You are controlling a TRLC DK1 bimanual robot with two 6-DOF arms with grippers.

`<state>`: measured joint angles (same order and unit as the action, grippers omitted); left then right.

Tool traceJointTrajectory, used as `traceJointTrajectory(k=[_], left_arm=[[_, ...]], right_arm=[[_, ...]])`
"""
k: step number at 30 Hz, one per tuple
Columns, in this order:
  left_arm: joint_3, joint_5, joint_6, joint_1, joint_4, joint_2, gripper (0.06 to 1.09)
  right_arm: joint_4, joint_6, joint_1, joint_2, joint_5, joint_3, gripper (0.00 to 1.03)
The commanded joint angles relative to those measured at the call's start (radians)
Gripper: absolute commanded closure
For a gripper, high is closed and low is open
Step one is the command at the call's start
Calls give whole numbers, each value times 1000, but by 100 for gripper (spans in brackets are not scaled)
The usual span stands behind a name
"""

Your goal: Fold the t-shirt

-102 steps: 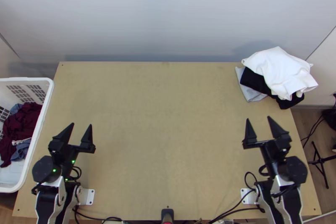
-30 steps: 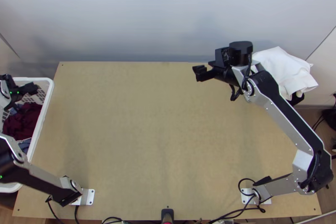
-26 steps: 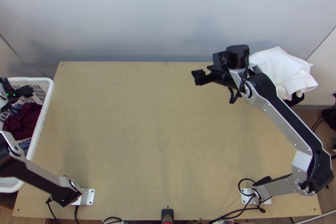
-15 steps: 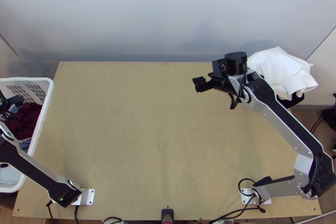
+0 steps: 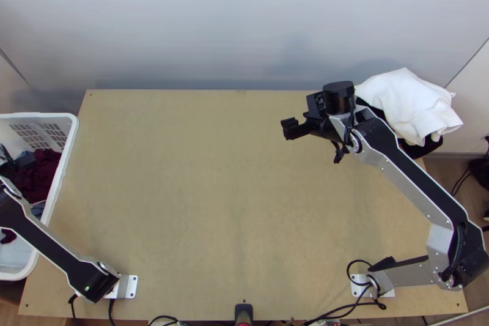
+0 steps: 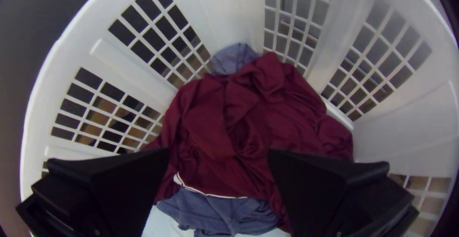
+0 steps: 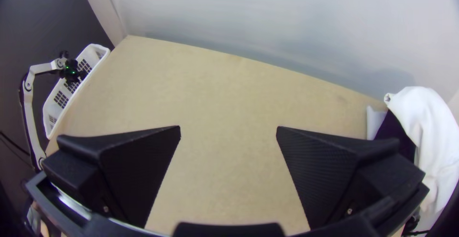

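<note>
From here I see the left gripper (image 5: 5, 156) at the white basket (image 5: 74, 136), fingers spread above the maroon shirt (image 6: 248, 117), which lies bunched inside with blue cloth (image 6: 220, 213); the right gripper (image 5: 289, 129) hangs over the table (image 5: 214, 203), fingers apart too; white cloth (image 5: 409, 106) sits on black cloth (image 5: 419, 150) at the far right corner.

Maroon cloth (image 5: 47, 166) lies bunched in the basket (image 5: 36, 115).

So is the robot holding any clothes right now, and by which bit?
Nothing is held. The left gripper is open above the maroon cloth in the white basket, and the right gripper is open over the table.
</note>
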<state>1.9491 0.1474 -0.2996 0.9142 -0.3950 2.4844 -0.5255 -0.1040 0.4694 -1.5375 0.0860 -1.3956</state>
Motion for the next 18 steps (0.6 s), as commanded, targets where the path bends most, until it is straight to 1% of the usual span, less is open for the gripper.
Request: traceJointTrajectory(k=[1,7,18], left_arm=[[131,24,-7,6,-1,140,11],[281,44,-19,-3,-13,242,11],[323,58,-33,-32,33,300,11]], right_arm=[[-7,7,2,-3,-19,9,10],[-13,7,-2,-3,-25,24,9],[-33,20,-6,-3,-42,41,9]])
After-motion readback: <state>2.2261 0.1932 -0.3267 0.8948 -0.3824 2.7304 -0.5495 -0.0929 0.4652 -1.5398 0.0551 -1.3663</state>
